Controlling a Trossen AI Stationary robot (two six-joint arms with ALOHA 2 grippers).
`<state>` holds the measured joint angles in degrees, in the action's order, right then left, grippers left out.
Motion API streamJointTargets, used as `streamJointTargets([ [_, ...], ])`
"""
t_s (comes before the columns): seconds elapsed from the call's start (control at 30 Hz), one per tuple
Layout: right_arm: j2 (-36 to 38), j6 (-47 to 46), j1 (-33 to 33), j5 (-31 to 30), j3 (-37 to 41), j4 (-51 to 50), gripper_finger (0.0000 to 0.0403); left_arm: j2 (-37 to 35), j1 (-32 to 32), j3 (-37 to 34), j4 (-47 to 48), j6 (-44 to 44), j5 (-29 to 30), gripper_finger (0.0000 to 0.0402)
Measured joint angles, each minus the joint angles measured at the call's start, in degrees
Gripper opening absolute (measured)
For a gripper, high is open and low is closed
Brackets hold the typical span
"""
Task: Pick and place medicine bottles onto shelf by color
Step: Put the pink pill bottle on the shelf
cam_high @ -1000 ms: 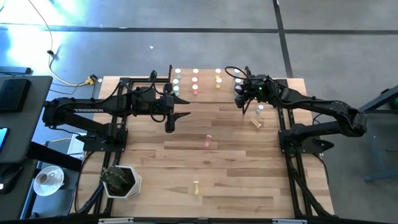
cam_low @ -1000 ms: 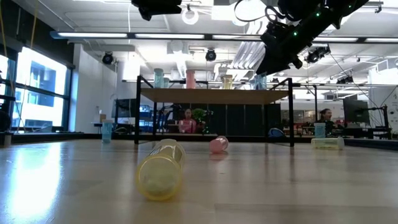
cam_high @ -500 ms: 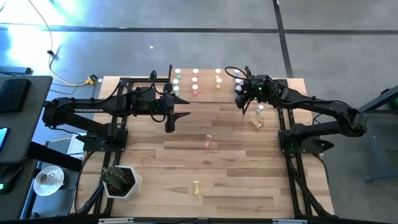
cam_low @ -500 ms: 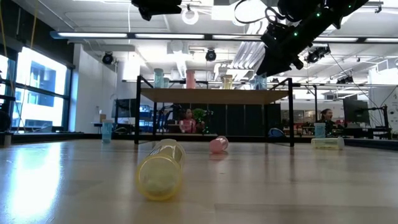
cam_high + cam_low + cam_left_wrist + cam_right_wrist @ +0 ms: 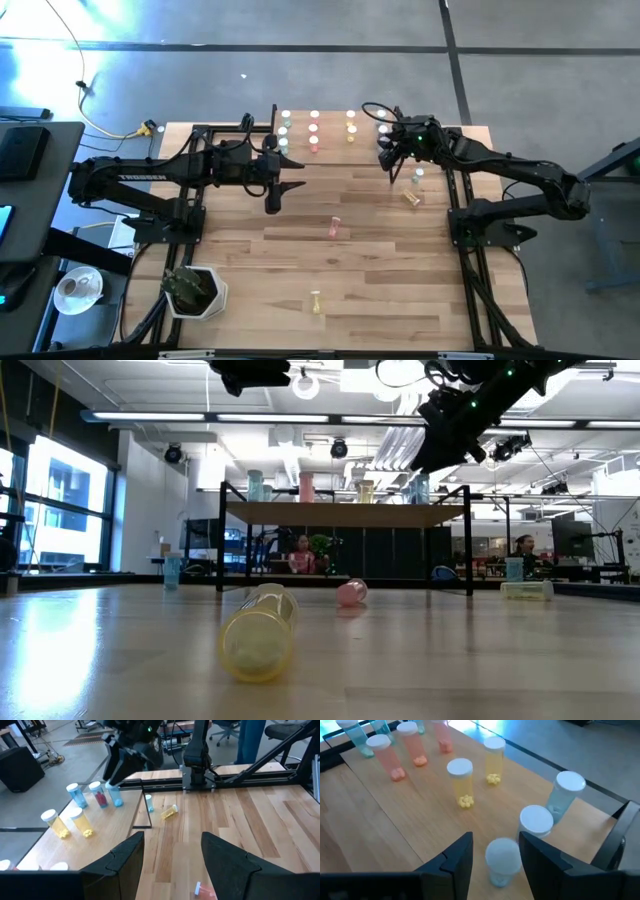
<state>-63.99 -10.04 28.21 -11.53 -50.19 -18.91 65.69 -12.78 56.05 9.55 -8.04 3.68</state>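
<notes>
The left gripper [image 5: 277, 187] is hanging over the left-middle of the counter [image 5: 380, 300], near the shelf. Its jaws are standing open and holding nothing.

The shelf [image 5: 420, 815] is sitting at the far edge of the counter. Bottles are standing on it in rows by color: blue ones at the left end, then pink ones [image 5: 385, 756], then yellow ones [image 5: 460, 780], then blue ones [image 5: 564, 792] at the right end.

Some bottles are waiting on the counter. A yellow bottle [image 5: 316, 301] is lying near the front edge. A pink bottle [image 5: 335, 226] is lying in the middle. Another yellow bottle [image 5: 170, 812] is lying on the right side, next to a small blue bottle [image 5: 148, 803] standing up.

The right gripper [image 5: 496, 857] is hovering over the right end of the shelf. Its jaws are standing open on both sides of a blue bottle [image 5: 502, 860] that is standing on the board, and they do not look like they are squeezing it.

The bottles look tiny and light. They are hard plastic and smooth, so they could slip, tip, or roll away. The best place to grab one is probably around the middle of its body, under the white cap, with a soft squeeze.
</notes>
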Motion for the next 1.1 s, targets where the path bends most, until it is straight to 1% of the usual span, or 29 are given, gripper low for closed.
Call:
streamJointTargets([
  [0.23, 0.0, 0.0, 0.0, 0.0, -3.3, -2.6, 0.0151, 0.0, 0.0, 0.0, 0.2, 0.3, 0.2, 0.0186],
  [0.37, 0.0, 0.0, 0.0, 0.0, -6.1, -4.0, 0.0151, 0.0, 0.0, 0.0, 1.0, 0.3, 3.5, 0.0186],
  [0.5, 0.0, 1.2, -0.1, 0.6, -9.6, -7.1, 0.0151, 0.0, 0.2, 0.0, 6.1, 2.9, 7.0, 0.0186],
  [0.6, 0.0, 2.9, -0.7, 0.7, -12.2, -9.2, 0.0151, 0.0, 0.2, -0.3, 10.0, 6.2, 8.2, 0.0186],
  [0.7, 0.0, 4.3, -1.4, 0.7, -14.5, -10.5, 0.0151, -0.1, 1.1, -3.3, 9.6, 9.9, 8.5, 0.0186],
  [0.77, 0.0, 5.2, -1.7, 0.8, -15.7, -10.9, 0.0151, -0.6, 2.1, -5.9, 9.6, 12.6, 9.7, 0.0186],
  [1.1, 0.0, 6.0, -2.1, 0.8, -17.3, -11.8, 0.0151, -4.9, 10.1, -21.6, 3.9, 28.1, 23.6, 0.0186],
])
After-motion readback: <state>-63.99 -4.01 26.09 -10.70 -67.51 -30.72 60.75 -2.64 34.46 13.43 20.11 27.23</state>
